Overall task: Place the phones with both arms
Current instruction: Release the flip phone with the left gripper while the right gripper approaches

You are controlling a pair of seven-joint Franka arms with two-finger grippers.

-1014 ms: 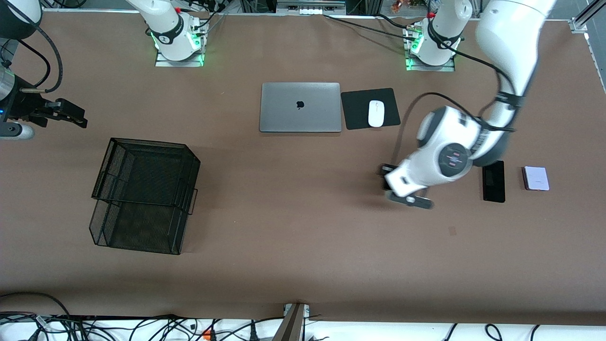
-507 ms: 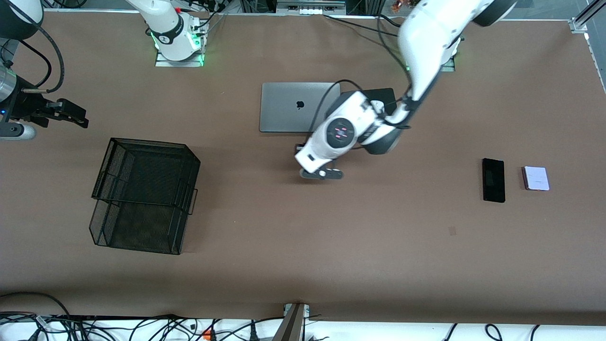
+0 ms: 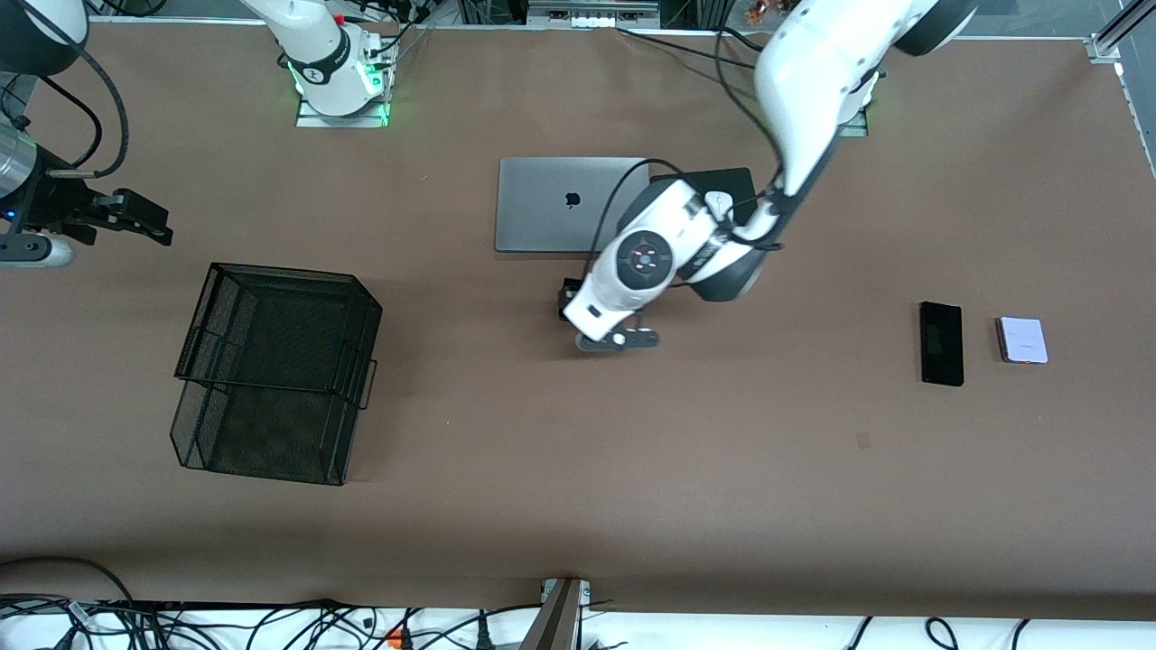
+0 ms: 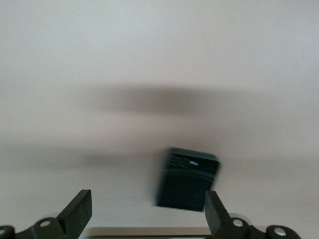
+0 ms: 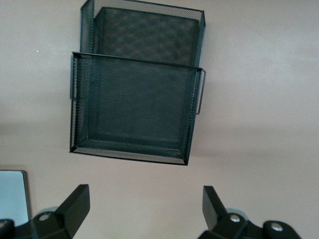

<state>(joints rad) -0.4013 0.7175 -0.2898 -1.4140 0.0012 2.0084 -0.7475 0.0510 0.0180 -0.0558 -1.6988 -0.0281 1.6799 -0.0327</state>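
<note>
Clock directions are read on the front view, with 12 toward the arms' bases and 6 toward that camera.

The left gripper (image 4: pixel 147 213) hangs over the middle of the table (image 3: pixel 578 469), just off the laptop's (image 3: pixel 560 204) 6 o'clock edge; its fingers (image 4: pixel 79 208) are spread wide and grip nothing. The folded phone (image 4: pixel 188 179) shows under it in the left wrist view, in the gap and close to one finger; whether it touches that finger, or already lies flat on the table, I cannot tell.

The long phone (image 3: pixel 941 343) lies flat toward the left arm's end, at about 4 o'clock from the laptop and well apart from it; the white phone (image 3: pixel 1022 339) lies just beside it at its 3 o'clock, not touching.

The right arm waits; the right gripper (image 5: pixel 144 206) is over the table's right-arm end, at about 10 o'clock from the basket (image 3: pixel 280 273), jaws wide and empty; its wrist view looks down on the basket.

The mouse (image 3: pixel 718 200) sits at the laptop's 3 o'clock, partly hidden by the left arm.
</note>
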